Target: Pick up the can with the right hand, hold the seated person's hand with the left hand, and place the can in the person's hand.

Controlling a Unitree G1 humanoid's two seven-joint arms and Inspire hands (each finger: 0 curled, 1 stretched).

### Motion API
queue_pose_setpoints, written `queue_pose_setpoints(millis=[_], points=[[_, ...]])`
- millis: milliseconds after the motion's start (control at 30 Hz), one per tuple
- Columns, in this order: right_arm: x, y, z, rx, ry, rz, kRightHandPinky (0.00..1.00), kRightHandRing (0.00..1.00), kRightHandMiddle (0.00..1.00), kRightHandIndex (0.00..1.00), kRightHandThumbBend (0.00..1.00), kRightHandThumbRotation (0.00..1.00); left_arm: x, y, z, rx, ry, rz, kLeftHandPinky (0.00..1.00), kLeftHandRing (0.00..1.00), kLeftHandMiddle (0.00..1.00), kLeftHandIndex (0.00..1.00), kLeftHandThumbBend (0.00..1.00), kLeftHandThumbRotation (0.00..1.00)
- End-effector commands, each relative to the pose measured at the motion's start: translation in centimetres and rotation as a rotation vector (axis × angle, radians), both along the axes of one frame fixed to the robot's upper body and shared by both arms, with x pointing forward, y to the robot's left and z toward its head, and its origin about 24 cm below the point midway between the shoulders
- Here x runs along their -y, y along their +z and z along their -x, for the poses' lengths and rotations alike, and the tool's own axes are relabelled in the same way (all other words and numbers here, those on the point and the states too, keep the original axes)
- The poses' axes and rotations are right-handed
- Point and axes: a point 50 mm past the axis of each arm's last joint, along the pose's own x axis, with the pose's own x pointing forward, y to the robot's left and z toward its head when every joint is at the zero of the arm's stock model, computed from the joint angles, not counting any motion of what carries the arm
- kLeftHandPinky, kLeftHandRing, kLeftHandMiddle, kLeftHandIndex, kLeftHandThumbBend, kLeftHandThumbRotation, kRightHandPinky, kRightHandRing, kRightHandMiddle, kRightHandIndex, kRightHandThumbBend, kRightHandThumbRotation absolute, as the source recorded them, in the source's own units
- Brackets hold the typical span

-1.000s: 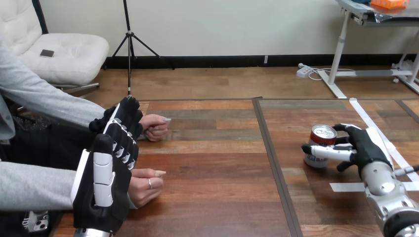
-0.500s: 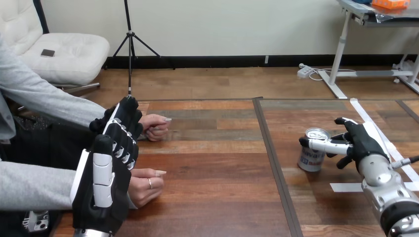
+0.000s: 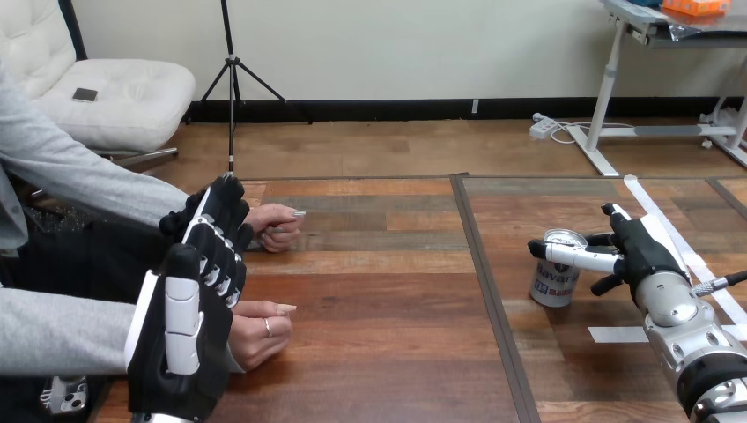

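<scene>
At the wooden table (image 3: 379,291), step in hand looks like the first one: grasping the can, nothing handed over yet. Person sits at the left side, both hands resting on the wood, loosely curled: the person's farther hand (image 3: 280,226) up the table, the person's nearer hand (image 3: 260,333) closer to the robot. Neither is turned palm-up as far as can be seen. Left hand (image 3: 189,326) is raised at lower left, back toward the camera, fingers straight and close together, holding nothing. It overlaps both of the person's hands in the head view, so cannot tell if it touches either; no curl round a hand or wrist visible. Right hand (image 3: 643,251) is well apart, on the right half of the table, thumb across the near side of the can's upper part, the other fingers still spread, so it reads as not yet clamped on the can. Can (image 3: 551,284) stands roughly upright beside a white tape strip (image 3: 617,334); cannot tell if its base is on the wood or just off it. Next move likely needs: firm grip, clean lift, carry left across the seam, while the left hand takes the person's hand and steadies it to receive.
</scene>
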Motion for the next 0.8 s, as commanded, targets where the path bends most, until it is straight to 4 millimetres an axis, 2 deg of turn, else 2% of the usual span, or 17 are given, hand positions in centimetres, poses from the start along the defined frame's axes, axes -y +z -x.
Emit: queue_pose_setpoints(millis=[0,133,267,400,767], points=[[-1.3,3.58,-2.6,0.101,0.036,-0.002,0.66,0.92,0.96,1.0,1.0,0.38,0.36,1.62,-0.75,0.083,-0.014,-0.002,1.0,1.0,0.99,0.96,0.75,0.97],[-1.34,3.74,-2.72,0.1,0.033,0.002,0.45,0.74,0.82,0.98,1.0,0.38,0.38,1.62,-0.73,0.084,-0.014,0.0,1.0,1.0,0.98,0.96,0.75,0.97],[-1.42,3.93,-2.81,0.114,0.045,0.024,0.37,0.64,0.74,0.96,1.0,0.35,0.38,1.72,-0.7,0.083,-0.019,-0.004,1.0,1.0,0.99,0.96,0.75,0.97],[-1.44,3.99,-2.83,0.116,0.055,0.035,0.35,0.62,0.72,0.93,1.0,0.32,0.38,1.74,-0.69,0.08,-0.02,-0.002,1.0,1.0,0.99,0.96,0.74,0.98],[-1.58,4.12,-2.98,0.096,0.069,0.035,0.4,0.67,0.78,0.9,1.0,0.25,0.34,1.74,-0.73,0.081,-0.018,0.001,1.0,1.0,0.99,0.97,0.75,0.98]])
